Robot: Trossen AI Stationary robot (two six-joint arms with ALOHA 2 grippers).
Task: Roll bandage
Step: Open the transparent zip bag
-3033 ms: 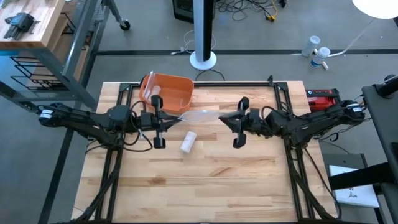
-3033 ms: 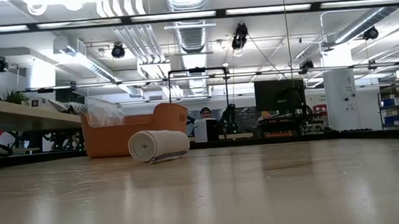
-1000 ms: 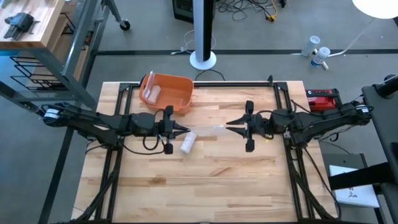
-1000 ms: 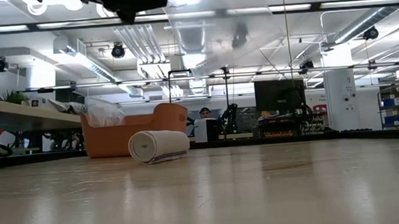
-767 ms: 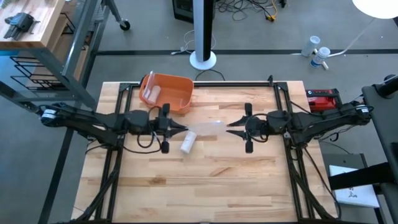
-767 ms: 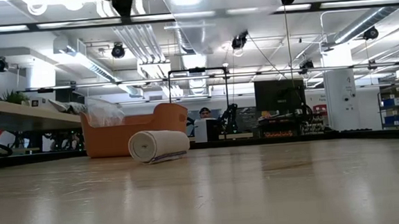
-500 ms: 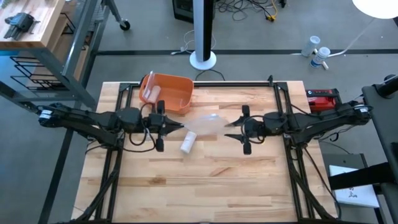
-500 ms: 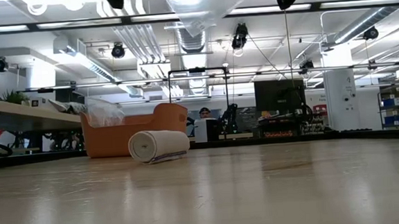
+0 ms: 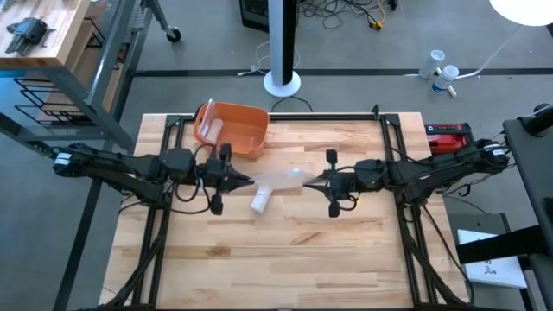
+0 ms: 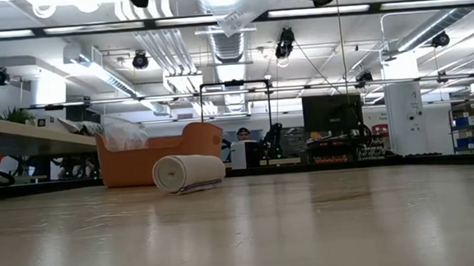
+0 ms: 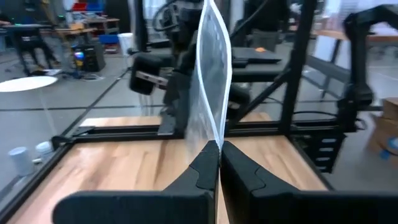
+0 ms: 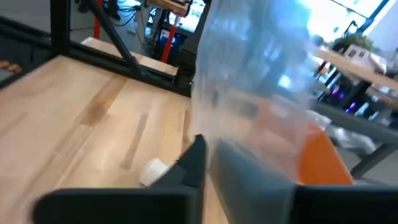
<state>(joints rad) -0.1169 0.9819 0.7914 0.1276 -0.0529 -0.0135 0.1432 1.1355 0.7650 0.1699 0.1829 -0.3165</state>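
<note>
Compared with 3 seconds earlier, both arms are in about the same place over the bench, and the clear plastic bag between them still spans about the same gap above the wood. The left gripper is clenched on one edge of the bag; in the left wrist view its 2 fingers meet tightly on the thin film, which stands up edge-on ahead of them. The right gripper grasps the opposite edge, with the plastic filling much of the right wrist view.

The rolled bandage lies on its side on the bench, just below the bag and nearer the left gripper. It looks fully wound already, and the low view shows it resting in front of the orange bin. The bin sits at the far left of the bench, holding what seems to be another pale item.

The step in hand appears to be handling the bag rather than rolling. The next move probably calls for holding the bag's mouth open or setting it aside, then freeing 1 gripper to pick up the roll. Thin film may slip or cling.
</note>
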